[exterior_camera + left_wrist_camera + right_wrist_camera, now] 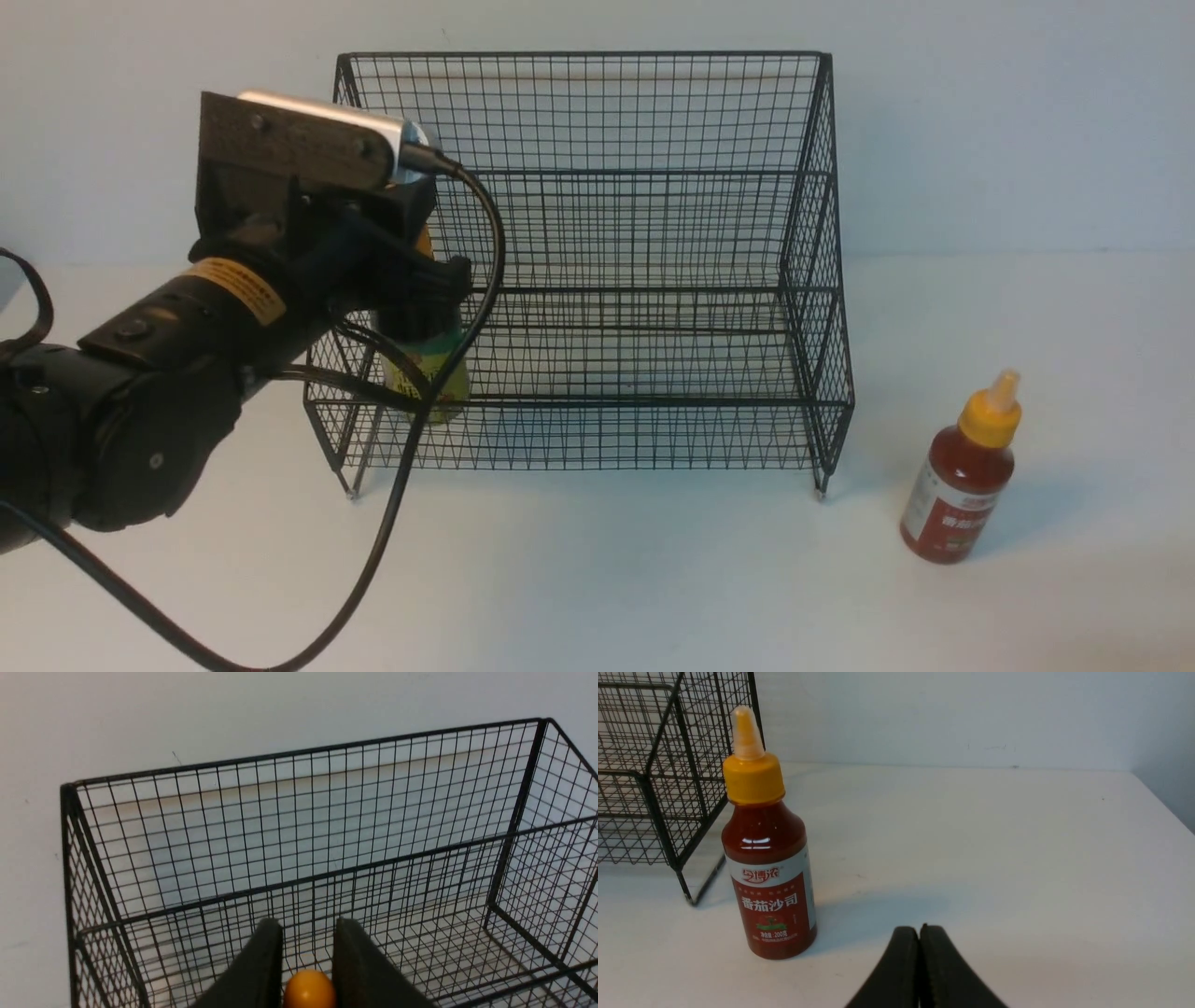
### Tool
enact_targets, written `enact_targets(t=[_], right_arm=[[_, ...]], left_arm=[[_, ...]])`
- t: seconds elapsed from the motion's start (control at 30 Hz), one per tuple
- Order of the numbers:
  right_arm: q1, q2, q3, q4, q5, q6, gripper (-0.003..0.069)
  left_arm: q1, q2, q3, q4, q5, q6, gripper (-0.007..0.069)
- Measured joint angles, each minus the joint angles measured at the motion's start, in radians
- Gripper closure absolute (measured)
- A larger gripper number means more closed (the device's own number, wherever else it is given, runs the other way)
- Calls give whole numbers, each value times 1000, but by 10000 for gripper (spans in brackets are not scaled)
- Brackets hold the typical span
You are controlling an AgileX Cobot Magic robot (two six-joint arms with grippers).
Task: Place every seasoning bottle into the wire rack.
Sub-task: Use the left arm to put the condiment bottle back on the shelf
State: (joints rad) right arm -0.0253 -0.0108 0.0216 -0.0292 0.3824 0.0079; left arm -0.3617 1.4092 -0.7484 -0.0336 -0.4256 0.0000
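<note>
"Left arm (215,299) looms closest to us, a black cable (411,448) looping across it, and it's reaching to the left end of the wire rack (583,402)!"

"And what's in the left gripper (308,940)?"

"Got one! Its jaws are clamped on the yellow-green bottle (431,359). Check the left wrist view: orange cap (310,989) right between the fingertips, the rack's tall grid spreading behind. Yellow-green label facing us below the arm in the front view!"

"Is that bottle inside the lower tier?"

"Can't call it! It's at the left end of the rack, but arm and cable cover too much to say whether its base is resting on the wire."

"Over to the other side, then!"

"Red bottle (957,476), standing on the worktop (653,579), outside the rack! It's off to the right, apart from the mesh and nearer to us than the rack's feet. Yellow collar, pale pointed tip, white-and-red label."

"And the right gripper (920,928)?"

"Jaws pressed together, tip to tip, nothing between them. The red bottle's in its wrist view, upright, untouched!"
</note>
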Motion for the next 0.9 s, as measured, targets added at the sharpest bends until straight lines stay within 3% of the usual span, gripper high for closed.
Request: enact_targets(t=[0.23, 0.43, 0.53, 0.73, 0.9], right_arm=[[0, 0, 0, 0, 0, 0, 673], [0, 0, 0, 0, 0, 0, 673], [0, 0, 0, 0, 0, 0, 673], [0, 0, 0, 0, 0, 0, 673], [0, 0, 0, 0, 0, 0, 673]], left_arm=[[0, 8, 0, 0, 142, -20, 503], [0, 8, -1, 0, 149, -21, 496], [0, 7, -3, 0, 149, -25, 448], [0, -10, -7, 0, 159, -26, 256], [0, -104, -7, 0, 212, -26, 216]])
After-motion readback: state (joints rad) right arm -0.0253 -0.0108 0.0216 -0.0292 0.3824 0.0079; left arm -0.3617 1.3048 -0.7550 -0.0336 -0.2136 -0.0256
